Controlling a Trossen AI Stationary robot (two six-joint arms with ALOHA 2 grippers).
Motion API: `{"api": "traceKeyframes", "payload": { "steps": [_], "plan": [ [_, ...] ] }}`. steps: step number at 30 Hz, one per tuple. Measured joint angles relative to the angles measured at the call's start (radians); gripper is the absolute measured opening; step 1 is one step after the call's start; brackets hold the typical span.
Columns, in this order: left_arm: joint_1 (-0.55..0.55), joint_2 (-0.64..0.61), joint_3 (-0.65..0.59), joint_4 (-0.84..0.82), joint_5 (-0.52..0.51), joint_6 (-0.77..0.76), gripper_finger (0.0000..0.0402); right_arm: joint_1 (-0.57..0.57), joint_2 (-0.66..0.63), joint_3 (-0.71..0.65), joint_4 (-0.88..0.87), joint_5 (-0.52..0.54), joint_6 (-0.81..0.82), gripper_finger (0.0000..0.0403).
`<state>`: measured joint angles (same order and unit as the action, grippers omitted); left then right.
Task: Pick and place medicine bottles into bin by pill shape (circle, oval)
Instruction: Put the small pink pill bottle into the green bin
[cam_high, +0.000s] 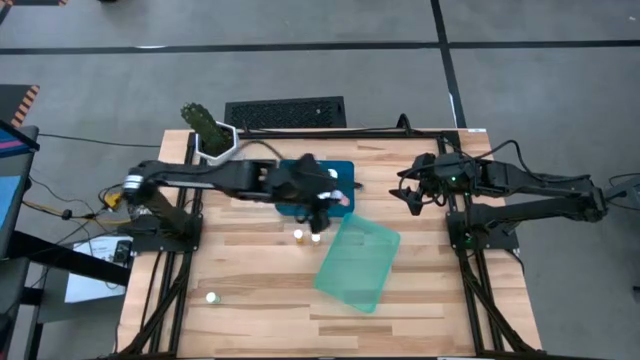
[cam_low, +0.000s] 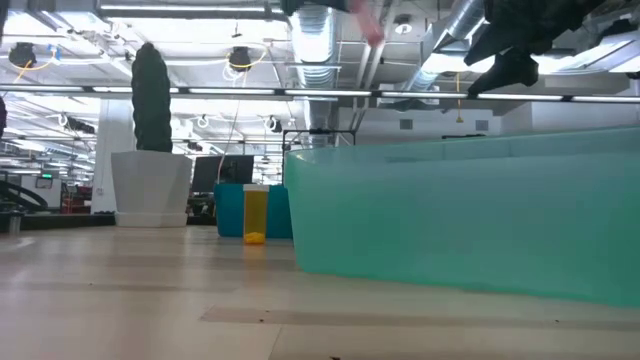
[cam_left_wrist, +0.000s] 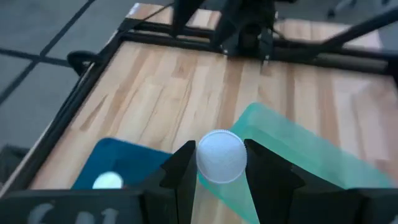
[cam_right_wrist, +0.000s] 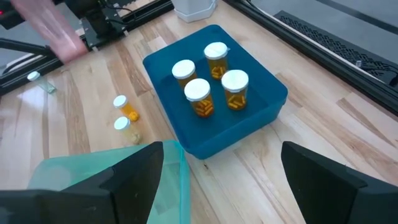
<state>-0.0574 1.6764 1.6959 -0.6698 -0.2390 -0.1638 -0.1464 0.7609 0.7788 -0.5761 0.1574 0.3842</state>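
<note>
Bottle (cam_left_wrist: 221, 155) clamped in left tool (cam_left_wrist: 219, 175); no label readable.

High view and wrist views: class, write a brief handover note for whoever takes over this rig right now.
Left gripper: shut on a white-capped bottle, held over the table where the blue bin and green bin meet.
Right gripper: open, empty, at the table's right side.
Done: four amber bottles stand in the blue bin.
Left: place the held bottle, then two bottles beside the bins and one alone toward the table's left. Nothing shows in the green bin.
</note>
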Motion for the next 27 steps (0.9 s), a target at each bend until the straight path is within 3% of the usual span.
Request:
{"api": "traceKeyframes", "payload": {
  "steps": [7,13,19,27],
  "plan": [
    [0.003,0.267,0.214,-0.078,0.078,0.103,0.0112,0.000,0.000,0.000,-0.003,0.000,0.000,0.0333],
    [0.005,0.442,0.319,-0.133,0.127,0.137,0.0112,0.000,0.000,0.000,-0.002,0.000,0.000,0.0333],
    [0.004,0.553,0.345,-0.133,0.183,0.149,0.0112,0.000,0.000,0.000,-0.003,0.000,0.000,0.0333],
    [0.001,0.656,0.345,-0.128,0.158,0.174,0.0112,0.000,0.000,0.000,0.001,0.000,0.001,0.0333]
  ]
}}
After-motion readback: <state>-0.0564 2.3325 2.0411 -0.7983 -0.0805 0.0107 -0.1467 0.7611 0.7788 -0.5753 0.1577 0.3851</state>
